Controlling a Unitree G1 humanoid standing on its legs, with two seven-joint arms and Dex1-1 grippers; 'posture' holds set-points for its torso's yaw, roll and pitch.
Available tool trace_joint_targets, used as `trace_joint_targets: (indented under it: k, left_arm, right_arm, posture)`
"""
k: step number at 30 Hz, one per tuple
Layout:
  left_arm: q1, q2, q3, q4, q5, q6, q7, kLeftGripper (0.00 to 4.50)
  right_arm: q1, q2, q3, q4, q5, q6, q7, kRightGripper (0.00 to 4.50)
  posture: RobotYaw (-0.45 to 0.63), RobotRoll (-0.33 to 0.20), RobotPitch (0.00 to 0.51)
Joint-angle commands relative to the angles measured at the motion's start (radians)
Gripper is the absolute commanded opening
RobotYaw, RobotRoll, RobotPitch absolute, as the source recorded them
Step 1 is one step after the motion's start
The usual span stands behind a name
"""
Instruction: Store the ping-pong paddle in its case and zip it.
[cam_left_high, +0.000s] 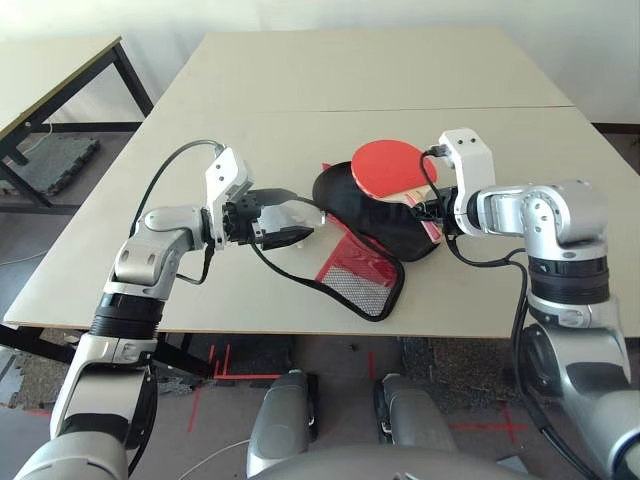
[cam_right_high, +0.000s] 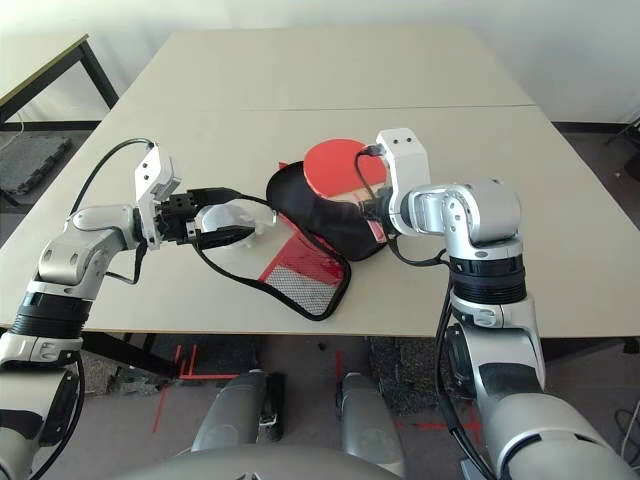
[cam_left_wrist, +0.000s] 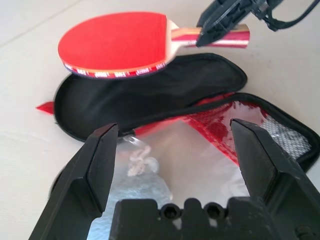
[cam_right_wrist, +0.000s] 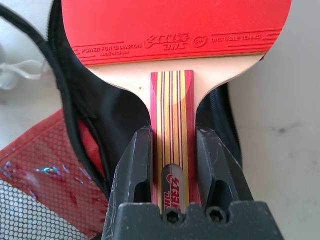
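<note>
Item: ping-pong paddle (cam_left_high: 392, 166) carried over the opened case (cam_left_high: 365, 235), zip undone.

The case, the landmark here, lies unzipped on the worktop (cam_left_high: 420, 70), black lining exposed on its far half, red mesh flap folded out toward the near edge. Right gripper (cam_right_wrist: 172, 165), jaws clamped on the striped handle, holds the paddle face-up just above the lining, seemingly lined up for lowering in. Left gripper (cam_left_wrist: 172, 150), jaws wide and empty, waits left of the case over a clear plastic bag (cam_left_wrist: 145, 170). The flap nears the worktop's front edge; open surface lies beyond and right of the case.
</note>
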Motion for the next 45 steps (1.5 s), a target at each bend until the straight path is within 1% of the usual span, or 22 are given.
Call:
trace_joint_targets:
  k: [1, 5, 11, 17, 29, 38, 40, 42, 43, 45]
  left_arm:
    - [0.038, -0.002, 0.017, -0.049, -0.018, 0.016, 0.024, 4.5]
    - [0.068, -0.005, 0.021, -0.092, -0.028, 0.041, 0.048, 4.5]
    - [0.072, -0.004, 0.021, -0.103, -0.036, 0.05, 0.063, 4.5]
    - [0.054, -0.003, 0.012, -0.089, -0.03, 0.05, 0.064, 4.5]
    - [0.027, 0.007, 0.009, -0.06, -0.02, 0.038, 0.048, 4.5]
    - [0.028, 0.015, 0.011, -0.053, -0.015, 0.037, 0.047, 4.5]
    - [0.034, 0.021, 0.011, -0.054, -0.015, 0.038, 0.042, 4.5]
    - [0.038, 0.031, 0.015, -0.054, -0.018, 0.039, 0.035, 4.5]
    - [0.037, 0.038, 0.023, -0.051, -0.023, 0.044, 0.034, 4.5]
    - [0.03, 0.054, 0.043, -0.042, -0.035, 0.052, 0.035, 4.5]
  right_arm:
    - [-0.028, -0.024, 0.054, 0.044, 0.008, -0.04, 0.051, 1.04]
    - [-0.035, -0.037, 0.131, 0.085, -0.002, -0.091, 0.099, 1.04]
    - [-0.038, -0.04, 0.19, 0.141, -0.02, -0.152, 0.138, 1.04]
    - [-0.053, -0.025, 0.219, 0.208, -0.048, -0.201, 0.149, 1.04]
    - [-0.047, -0.002, 0.237, 0.27, -0.093, -0.269, 0.173, 1.04]
    - [-0.04, 0.007, 0.255, 0.273, -0.117, -0.283, 0.195, 1.04]
    - [-0.041, 0.0, 0.254, 0.26, -0.114, -0.278, 0.206, 1.79]
    - [-0.043, -0.021, 0.259, 0.237, -0.111, -0.283, 0.231, 2.4]
    - [-0.04, -0.036, 0.26, 0.221, -0.112, -0.301, 0.245, 2.84]
    - [-0.032, -0.056, 0.235, 0.193, -0.1, -0.325, 0.272, 3.56]
  posture:
    - [0.15, 0.0, 0.081]
    - [0.16, 0.0, 0.079]
    - [0.16, 0.0, 0.076]
    - [0.16, 0.0, 0.068]
    - [0.16, 0.0, 0.049]
    - [0.16, 0.0, 0.044]
    - [0.16, 0.0, 0.047]
    - [0.15, 0.0, 0.049]
    - [0.15, 0.0, 0.05]
    - [0.15, 0.0, 0.052]
